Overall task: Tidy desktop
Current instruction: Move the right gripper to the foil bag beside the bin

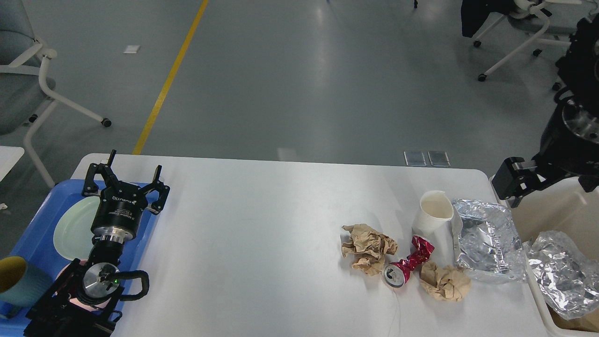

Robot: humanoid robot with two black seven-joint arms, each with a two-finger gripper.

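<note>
Desktop (262,243); foil-holding bin (545,309)

Desktop (262,224) with crumpled litter (368,248)

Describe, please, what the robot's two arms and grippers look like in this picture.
The left gripper is matte black with two angular fingers on a cylindrical body bearing white lettering, above a silver wrist ring, a metal disc with a green light, and a looped black cable. The right gripper is a black blocky part on a bulky black arm with a silvery joint.
</note>
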